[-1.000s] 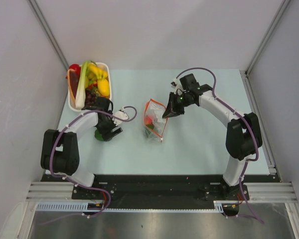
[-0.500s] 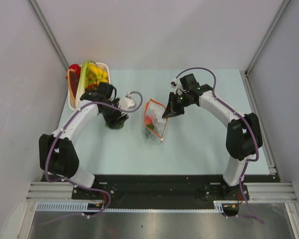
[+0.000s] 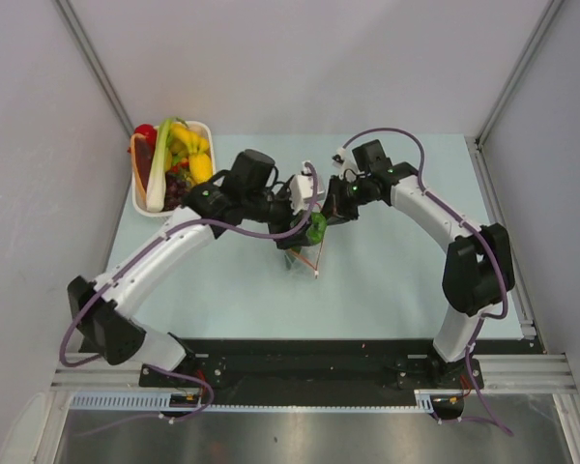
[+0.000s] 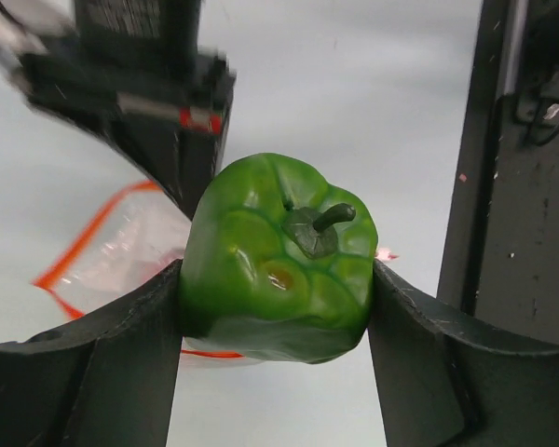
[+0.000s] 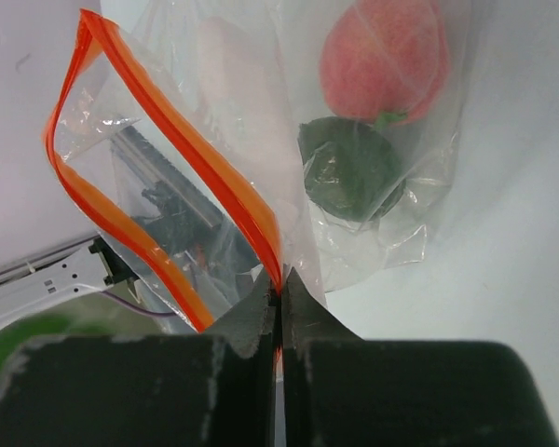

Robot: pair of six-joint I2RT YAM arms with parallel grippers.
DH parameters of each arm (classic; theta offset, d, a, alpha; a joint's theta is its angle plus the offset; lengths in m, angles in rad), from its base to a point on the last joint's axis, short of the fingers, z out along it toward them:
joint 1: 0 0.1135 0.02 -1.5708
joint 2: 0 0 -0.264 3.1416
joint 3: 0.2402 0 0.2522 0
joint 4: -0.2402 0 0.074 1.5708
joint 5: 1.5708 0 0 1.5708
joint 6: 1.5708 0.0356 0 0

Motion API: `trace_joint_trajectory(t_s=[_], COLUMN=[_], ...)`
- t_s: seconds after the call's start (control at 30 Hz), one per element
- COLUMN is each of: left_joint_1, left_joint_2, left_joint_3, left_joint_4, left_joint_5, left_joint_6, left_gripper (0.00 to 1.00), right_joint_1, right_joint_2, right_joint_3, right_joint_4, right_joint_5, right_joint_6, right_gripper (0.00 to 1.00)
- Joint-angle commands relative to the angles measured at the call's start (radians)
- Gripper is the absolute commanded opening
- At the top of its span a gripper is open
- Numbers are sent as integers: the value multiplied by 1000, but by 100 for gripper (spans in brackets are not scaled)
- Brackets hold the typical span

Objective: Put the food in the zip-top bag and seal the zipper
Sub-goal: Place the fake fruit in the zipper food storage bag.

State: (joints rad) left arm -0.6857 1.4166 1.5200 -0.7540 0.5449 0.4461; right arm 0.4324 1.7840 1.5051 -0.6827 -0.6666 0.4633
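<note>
The glossy green toy bell pepper (image 4: pixel 278 265) is up off the table, stem towards the wrist camera, clamped by its flanks; the left gripper (image 4: pixel 275 279) has its dark fingers (image 4: pixel 121 363) spread wide, but they press on both sides of the pepper, so that is a full grip. In the overhead view it hangs right over the small clear crinkly zip-top bag (image 3: pixel 300 253), mid-table, where both arms meet.

The bag lies on the pale blue-green table (image 3: pixel 387 280) with its body trailing towards the arms' bases; the orange-red zipper strip (image 5: pixel 182 140) gapes in a loop, and the right gripper (image 5: pixel 279 298) is closed tight on one lip of it, holding the mouth apart. Already inside: a pink-red round toy fruit (image 5: pixel 382 56) and a dark green roundish piece (image 5: pixel 349 172).

Here is what the drop turns on, by my reading: from the left wrist the open mouth shows below and to the left of the pepper, partly behind it; so the pepper needs to go down and slightly that way, in between the two orange lips, not onto the pinched one. It is a fat piece for that opening; it could catch the free lip.

More food waits in the white plastic basket (image 3: pixel 205 124), far left.
</note>
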Motion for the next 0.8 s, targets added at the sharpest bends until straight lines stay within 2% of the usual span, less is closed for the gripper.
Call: trace_joint_trajectory(t_s=[0.0, 0.07, 0.1, 0.2, 0.23, 0.33, 0.4, 0.43, 0.53, 0.6, 0.63, 0.77], left_joint_1=[-3, -2, -3, 0, 2, 5, 9, 9, 8, 5, -4, -58], left_joint_2=[64, 70, 68, 51, 44, 13, -13, -33, -33, -22, -22, -44], left_joint_3=[-107, -130, -144, -124, -115, -66, -49, -50, -55, -67, -76, -209], left_joint_4=[65, 105, 135, 144, 134, 41, -55, -88, -214, -261, -272, -176], left_joint_5=[-109, -137, -158, -195, -198, -168, -84, -67, -49, -63, -81, -192], left_joint_6=[-75, -78, -81, -92, -84, 75, 179, 288, 469, 538, 599, 689], left_gripper=[58, 68, 79, 97, 100, 100, 100, 100, 99, 94, 93, 88], right_joint_1=[-17, -18, -18, -18, -17, -20, -20, -20, -17, -14, -11, -11], right_joint_2=[-57, -64, -67, -70, -71, -69, -67, -67, -70, -71, -72, -75], right_joint_3=[-2, -14, -17, -28, -28, -23, -19, -20, -25, -28, -28, -28], right_joint_4=[9, 17, 18, 23, 22, 15, 15, 14, 14, 14, 14, 12], right_joint_5=[-65, -88, -97, -123, -128, -136, -145, -151, -154, -154, -154, -157], right_joint_6=[12, 11, 6, -6, -9, -25, -31, -37, -46, -46, -46, -51], right_gripper=[0, 0, 0, 0, 0, 0, 0, 0, 0, 0, 0, 0])
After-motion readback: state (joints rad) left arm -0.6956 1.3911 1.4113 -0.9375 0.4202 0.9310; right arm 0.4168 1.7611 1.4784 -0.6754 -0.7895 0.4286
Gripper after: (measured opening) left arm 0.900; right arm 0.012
